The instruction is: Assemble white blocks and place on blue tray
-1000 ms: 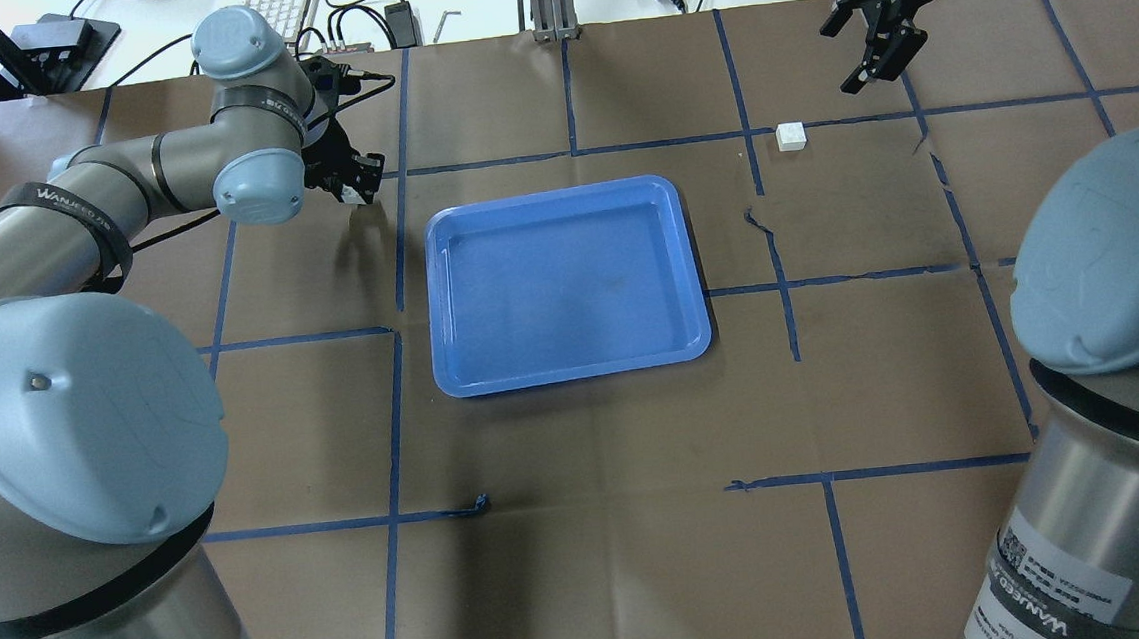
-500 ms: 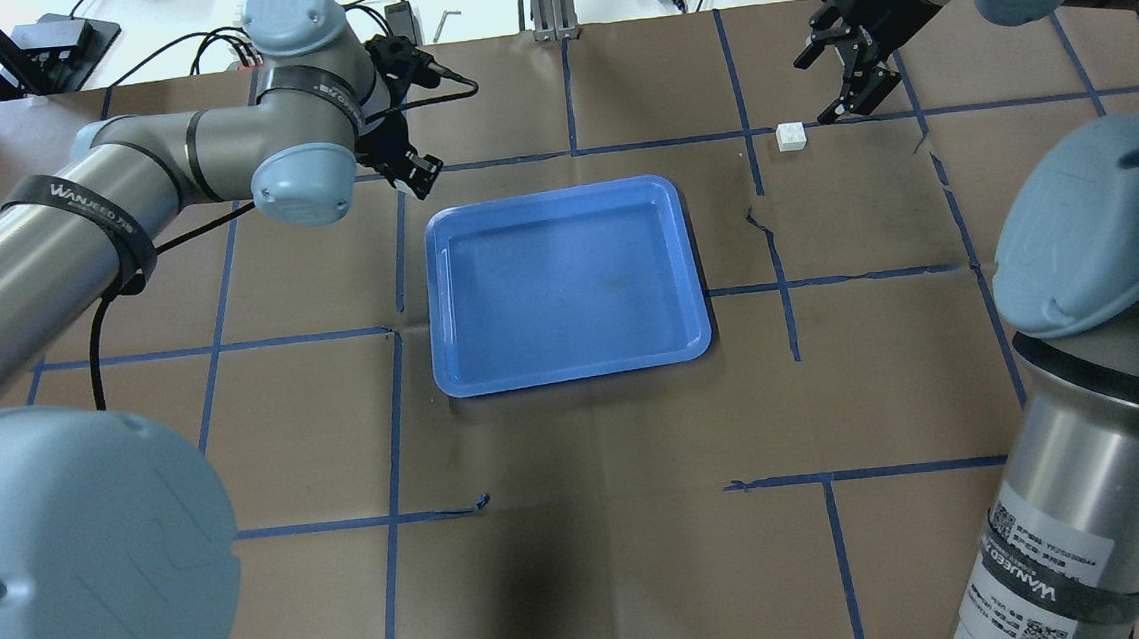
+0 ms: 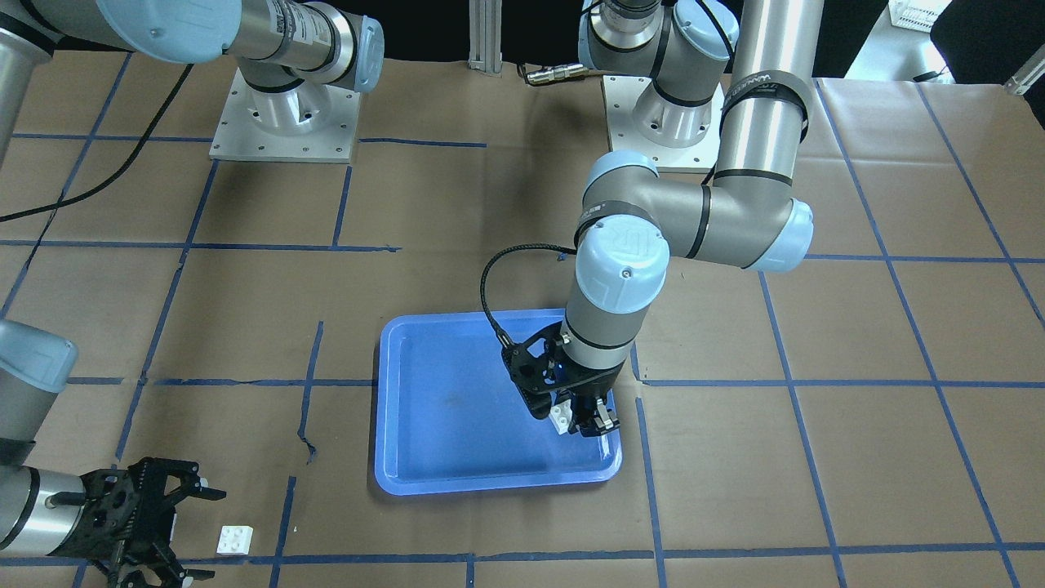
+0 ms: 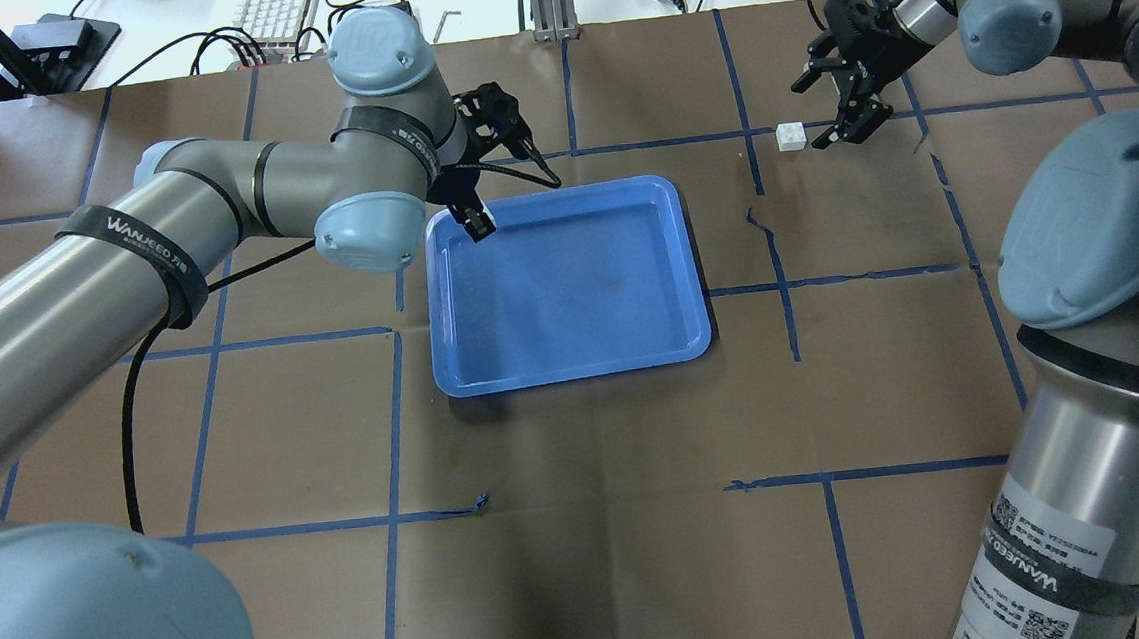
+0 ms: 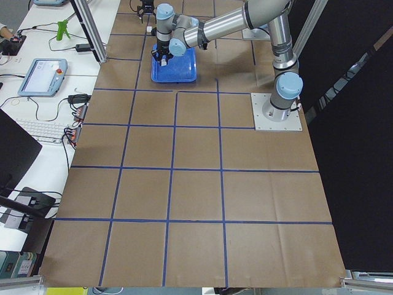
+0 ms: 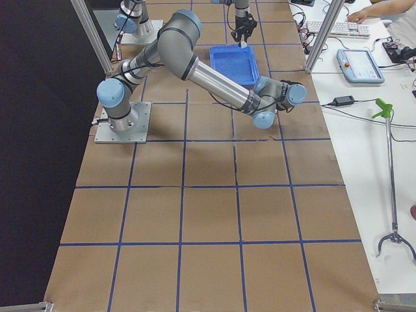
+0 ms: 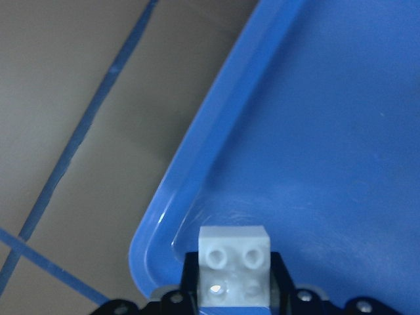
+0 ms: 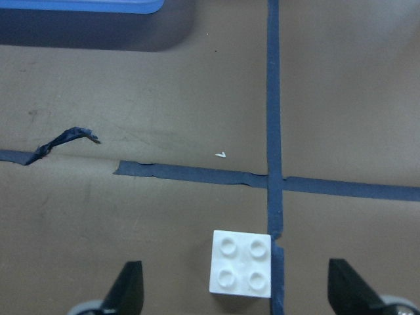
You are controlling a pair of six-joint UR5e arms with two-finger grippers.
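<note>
One tray (image 4: pixel 567 290) lies long side across the table (image 4: pixel 603 518), a corner just under the left gripper (image 3: pixel 575 420). Its jaws are clamped on one block (image 7: pixel 233 266), studs towards the wrist camera and lower edge hidden. The other block (image 8: pixel 240 263) sits studs-up between the right gripper's (image 3: pixel 196 532) spread jaws, touching neither.

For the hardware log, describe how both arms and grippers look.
The left arm and right arm are silver tubes with pale blue-grey joint caps and black bands lettered REALMAN. A black cable loops along the left one. The left gripper and right gripper are black, two-fingered.
</note>
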